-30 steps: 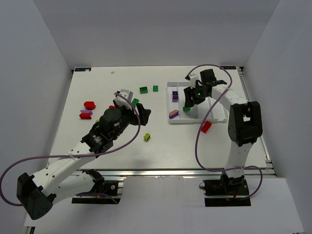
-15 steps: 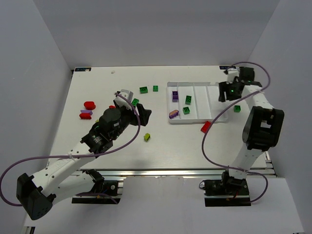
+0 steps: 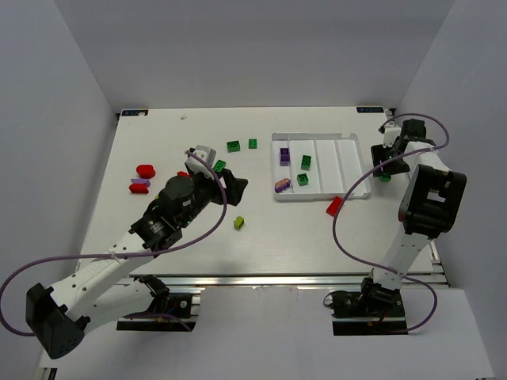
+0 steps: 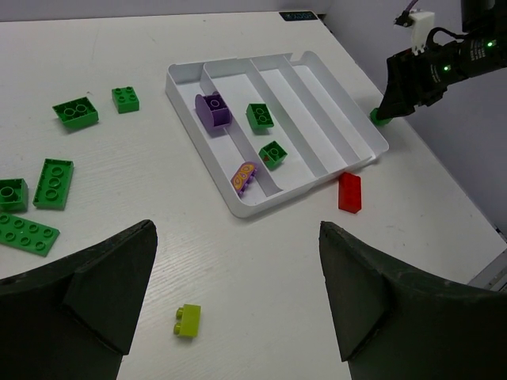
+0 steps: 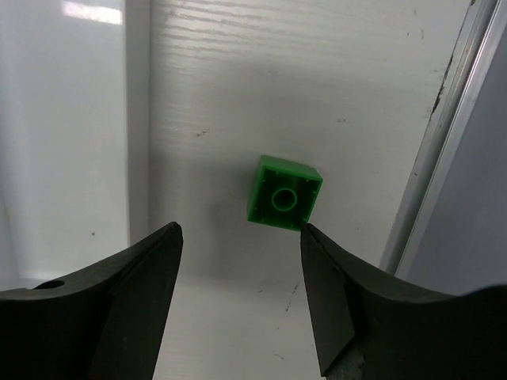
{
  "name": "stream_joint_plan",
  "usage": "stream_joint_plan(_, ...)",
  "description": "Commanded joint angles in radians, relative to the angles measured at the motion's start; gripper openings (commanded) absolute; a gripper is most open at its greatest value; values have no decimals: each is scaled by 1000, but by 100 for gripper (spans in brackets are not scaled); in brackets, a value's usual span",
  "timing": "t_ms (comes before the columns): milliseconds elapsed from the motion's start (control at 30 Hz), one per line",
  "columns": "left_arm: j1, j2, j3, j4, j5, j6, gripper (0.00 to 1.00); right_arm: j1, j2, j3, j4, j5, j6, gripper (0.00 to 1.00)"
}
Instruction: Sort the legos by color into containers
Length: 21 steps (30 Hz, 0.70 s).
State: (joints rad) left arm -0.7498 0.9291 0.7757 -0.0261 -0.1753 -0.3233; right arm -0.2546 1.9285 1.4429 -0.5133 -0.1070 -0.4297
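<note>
The white tray (image 3: 354,168) has four long compartments. A purple lego (image 3: 284,156) and a purple-and-orange one (image 3: 282,185) lie in the leftmost, two green legos (image 3: 306,161) in the one beside it. My right gripper (image 3: 386,165) hangs open just right of the tray. A green lego (image 5: 284,192) lies upside down on the table just beyond its fingertips, not touching them. My left gripper (image 4: 238,229) is open and holds nothing above the table's middle. A yellow-green lego (image 4: 188,321) lies below it, and a red lego (image 4: 349,192) rests by the tray's near corner.
Several green legos (image 3: 234,146) lie scattered left of the tray. A red lego (image 3: 145,170) and a red-and-purple pair (image 3: 140,186) sit at far left. The table's metal edge rail (image 5: 444,142) runs close to the right of the green lego.
My right gripper has swung from over the tray's left compartments to the table right of the tray, its jaws a little wider. The left arm has hardly moved.
</note>
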Motion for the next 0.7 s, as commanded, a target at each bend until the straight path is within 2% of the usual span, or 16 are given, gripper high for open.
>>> stream_joint_plan(0,1,-26,-7,12,13,-5,93,-5,32,30,25,62,6,67)
stream_joint_plan(433,1,-18,-10,12,2,-2,93,-6,130,82,50,102,29,62)
stream_joint_plan(633,1,-16,-12,11,-6,0,93,-12,141,79,56,102,23,53)
stream_joint_plan(667,1,-16,-12,12,-7,1,93,-15,138,76,56,102,23,47)
